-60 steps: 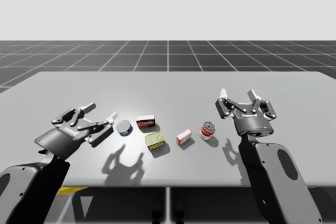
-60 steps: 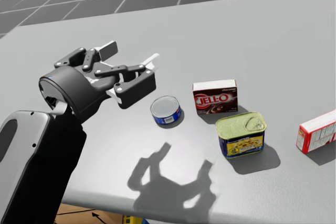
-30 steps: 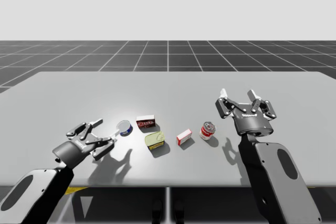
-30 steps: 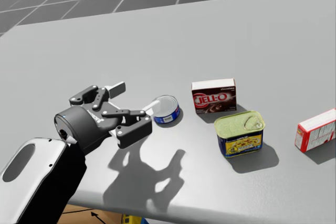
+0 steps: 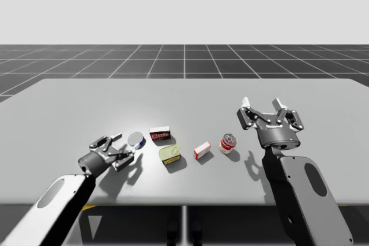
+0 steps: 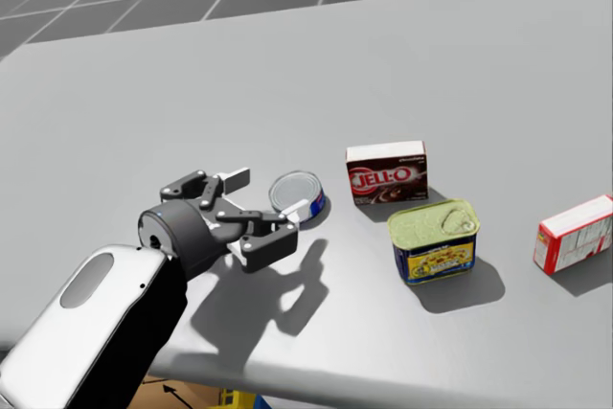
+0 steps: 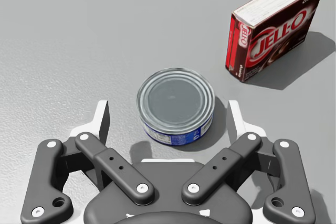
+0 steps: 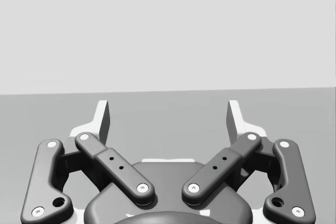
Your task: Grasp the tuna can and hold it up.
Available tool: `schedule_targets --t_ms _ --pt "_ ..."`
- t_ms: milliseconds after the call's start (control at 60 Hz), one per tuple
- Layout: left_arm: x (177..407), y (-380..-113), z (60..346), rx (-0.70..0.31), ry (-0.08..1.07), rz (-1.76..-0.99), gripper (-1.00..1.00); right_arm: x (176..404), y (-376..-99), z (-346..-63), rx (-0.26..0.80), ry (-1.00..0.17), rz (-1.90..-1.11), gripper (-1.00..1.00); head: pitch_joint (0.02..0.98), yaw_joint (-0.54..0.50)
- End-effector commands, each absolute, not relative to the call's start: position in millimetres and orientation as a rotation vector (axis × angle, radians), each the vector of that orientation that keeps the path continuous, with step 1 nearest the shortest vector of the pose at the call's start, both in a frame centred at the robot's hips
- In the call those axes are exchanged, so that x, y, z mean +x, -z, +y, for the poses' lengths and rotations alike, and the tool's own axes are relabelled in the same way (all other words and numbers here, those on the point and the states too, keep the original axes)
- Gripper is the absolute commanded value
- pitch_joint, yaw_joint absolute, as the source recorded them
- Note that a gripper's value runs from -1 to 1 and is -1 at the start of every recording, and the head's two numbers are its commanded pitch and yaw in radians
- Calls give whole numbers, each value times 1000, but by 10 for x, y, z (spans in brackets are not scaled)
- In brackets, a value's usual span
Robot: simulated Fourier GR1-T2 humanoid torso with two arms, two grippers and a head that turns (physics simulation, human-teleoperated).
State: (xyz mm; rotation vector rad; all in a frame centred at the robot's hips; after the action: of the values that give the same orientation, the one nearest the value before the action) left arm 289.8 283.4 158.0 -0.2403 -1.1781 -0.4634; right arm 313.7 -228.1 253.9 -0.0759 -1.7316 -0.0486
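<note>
My left arm (image 6: 91,332) reaches low over the near side of the table (image 5: 190,93). The left gripper (image 7: 168,113) sits just above the surface with its fingers spread wide. The tuna can (image 6: 295,194) lies between them, right at the tips. In the left wrist view one finger stands on each side of it with a gap at both, so the gripper has hold of nothing. The gap on the right finger's side is the narrower. In the head view the can looks tipped, its lid turned partly toward the gripper.

To the can's right and a little nearer me sits the tin (image 6: 434,241), yellow-green and rectangular, apart from the can and off the gripper's line. Just past the can, on the right finger's side, the dark box (image 6: 386,174) stands on its long edge, face toward me. It is near the can but not touching it, and close to the tin's far side. Further right come the red-white box (image 6: 573,235) and then the red can (image 5: 228,143), upright, each apart from its neighbours.

To the red can's right my right gripper (image 5: 266,112) hangs above the table, fingers wide open and holding nothing. Past the table's far edge lies a dark grid floor (image 5: 184,59).
</note>
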Motion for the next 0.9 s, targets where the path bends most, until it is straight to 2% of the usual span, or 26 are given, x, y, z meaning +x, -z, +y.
schedule_targets --t_ms 17,283,567,633,650,667,683,700,717,800,900 --pt "2992 -1497 2736 -239 478 -1146 -1000 3140 -2540 -2283 -81 48 -1733 -1000 809 324" --pt "3140 -1400 2660 -219 461 -1120 -1000 3143 -2537 -2280 -96 45 -1739 -1000 813 320" --pt "3171 -1343 2634 -208 464 -1108 -1000 3143 -2536 -2278 -109 42 -1744 -1000 817 316" --pt "3168 -1334 2632 -207 464 -1106 -633 3143 -2536 -2278 -110 42 -1744 -1000 816 314" --pt "3165 -1331 2631 -206 466 -1106 -389 3143 -2537 -2278 -110 42 -1744 -1000 816 314" --pt "3164 -1328 2630 -204 468 -1107 28 3143 -2537 -2279 -111 42 -1744 -1000 816 313" --pt "3164 -1327 2630 -203 468 -1107 174 3143 -2537 -2279 -111 42 -1745 -1000 815 313" --pt "3161 -1325 2630 -202 467 -1108 703 3143 -2537 -2279 -111 42 -1745 -1000 815 313" --pt "3160 -1324 2629 -203 468 -1108 810 3143 -2538 -2280 -111 43 -1745 -1000 814 313" --pt "3157 -1322 2631 -203 469 -1107 911 3141 -2539 -2280 -111 43 -1745 -1000 809 313" --pt "3153 -1316 2632 -202 472 -1108 915 3141 -2541 -2280 -112 44 -1745 -1000 758 313"
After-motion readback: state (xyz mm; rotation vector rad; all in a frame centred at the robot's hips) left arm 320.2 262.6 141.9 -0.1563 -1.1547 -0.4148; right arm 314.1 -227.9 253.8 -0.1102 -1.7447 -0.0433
